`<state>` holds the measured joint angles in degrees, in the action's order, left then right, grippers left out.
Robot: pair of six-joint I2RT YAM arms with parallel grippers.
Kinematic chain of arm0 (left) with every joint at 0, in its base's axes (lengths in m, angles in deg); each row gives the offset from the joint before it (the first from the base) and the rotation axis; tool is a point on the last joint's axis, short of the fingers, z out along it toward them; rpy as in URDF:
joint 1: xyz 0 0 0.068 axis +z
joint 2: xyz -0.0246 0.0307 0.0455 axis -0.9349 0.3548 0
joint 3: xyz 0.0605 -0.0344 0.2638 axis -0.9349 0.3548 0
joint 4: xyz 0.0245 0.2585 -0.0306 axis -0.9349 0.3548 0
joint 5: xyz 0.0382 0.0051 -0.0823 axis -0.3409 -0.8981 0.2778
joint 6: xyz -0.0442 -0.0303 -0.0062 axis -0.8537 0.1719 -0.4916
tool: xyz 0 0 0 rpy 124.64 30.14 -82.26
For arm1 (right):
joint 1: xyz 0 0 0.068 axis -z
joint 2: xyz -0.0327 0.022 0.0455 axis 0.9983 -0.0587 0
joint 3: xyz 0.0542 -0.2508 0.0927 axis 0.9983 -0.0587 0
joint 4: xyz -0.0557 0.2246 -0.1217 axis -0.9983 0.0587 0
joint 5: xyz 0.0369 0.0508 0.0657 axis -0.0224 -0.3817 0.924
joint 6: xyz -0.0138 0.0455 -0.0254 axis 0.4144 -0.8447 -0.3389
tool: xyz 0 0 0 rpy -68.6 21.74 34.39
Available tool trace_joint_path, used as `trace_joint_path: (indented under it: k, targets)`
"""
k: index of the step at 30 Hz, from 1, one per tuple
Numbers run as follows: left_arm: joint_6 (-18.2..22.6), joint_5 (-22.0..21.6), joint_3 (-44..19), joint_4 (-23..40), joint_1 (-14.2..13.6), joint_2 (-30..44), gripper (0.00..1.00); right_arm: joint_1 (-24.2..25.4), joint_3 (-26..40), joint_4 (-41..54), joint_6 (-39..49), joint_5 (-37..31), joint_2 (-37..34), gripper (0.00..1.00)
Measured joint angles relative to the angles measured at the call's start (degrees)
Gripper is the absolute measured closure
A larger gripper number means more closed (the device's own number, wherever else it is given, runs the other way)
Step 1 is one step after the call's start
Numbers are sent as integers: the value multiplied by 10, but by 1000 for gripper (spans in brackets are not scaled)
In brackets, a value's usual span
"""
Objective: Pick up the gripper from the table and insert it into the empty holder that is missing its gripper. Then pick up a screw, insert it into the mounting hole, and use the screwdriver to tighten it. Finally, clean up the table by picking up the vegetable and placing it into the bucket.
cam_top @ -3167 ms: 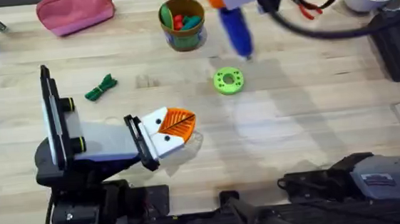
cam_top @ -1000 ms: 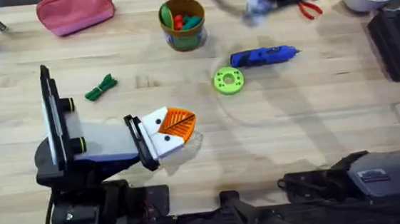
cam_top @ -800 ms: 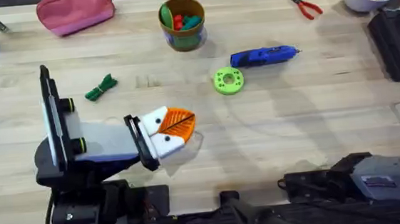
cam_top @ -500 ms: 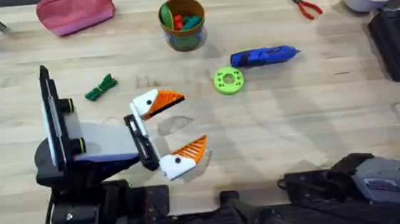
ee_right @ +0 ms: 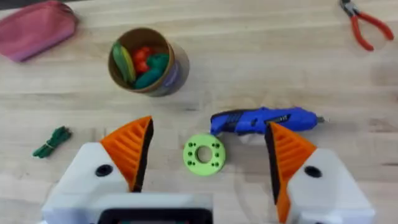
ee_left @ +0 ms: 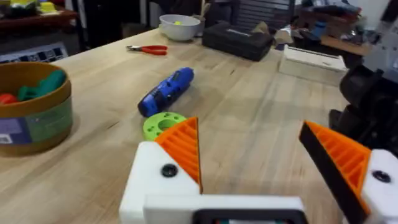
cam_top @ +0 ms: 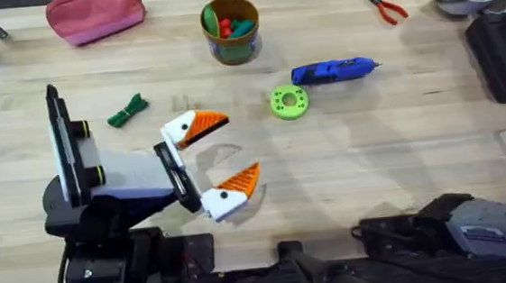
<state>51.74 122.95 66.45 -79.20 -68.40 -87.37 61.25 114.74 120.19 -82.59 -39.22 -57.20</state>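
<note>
Pink pouch (cam_top: 96, 15): lies at the bench's (cam_top: 398, 148) 10 o'clock corner, well apart from the work, apparently just parked out of the way.

Left hand (cam_top: 222, 156): its two white, orange-tipped fingers stand spread wide with nothing between them, one finger (cam_top: 194, 128) toward 12 o'clock and the other toward 5 o'clock. Both tips are in place, so the insert step looks already done; spread like this, the hand seems ready to close on something.

Vegetable (cam_top: 128, 111): the dark green sprig lies flat on the bench at 10 o'clock from the left hand, near it and untouched. It is the one task item not yet put away, and the left hand is the closer one to take it.

Bucket (cam_top: 230, 27): stands upright at 12 o'clock on the bench, red and green toys inside, mouth up and unobstructed for a drop from above.

Green ring (cam_top: 289, 102): rests flat just at 7 o'clock of the screwdriver, near but apart.

Screwdriver (cam_top: 333, 70): lies on its side, shaft pointing to 3 o'clock, free of any grip, which suggests the tightening is over.

Right hand (ee_right: 208, 163): in its wrist view the orange-padded fingers are apart and empty, looking down over the ring and screwdriver.

Red pliers (cam_top: 386, 7): at 1 o'clock, unused.
</note>
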Motion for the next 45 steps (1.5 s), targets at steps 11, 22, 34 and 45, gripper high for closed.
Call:
trace_joint_path:
  k: [11,22,34,45]
  targets:
    - [-21,-55,-32,49,0,0,15,0,-184,14,-21,10,128,11]
    - [5,-173,-131,91,0,31,15,0,-264,22,-22,10,280,10]
    - [117,-320,-395,284,0,284,16,0,-265,24,-21,10,290,10]
    - [197,-501,-665,597,0,470,15,0,-266,24,-21,10,289,10]
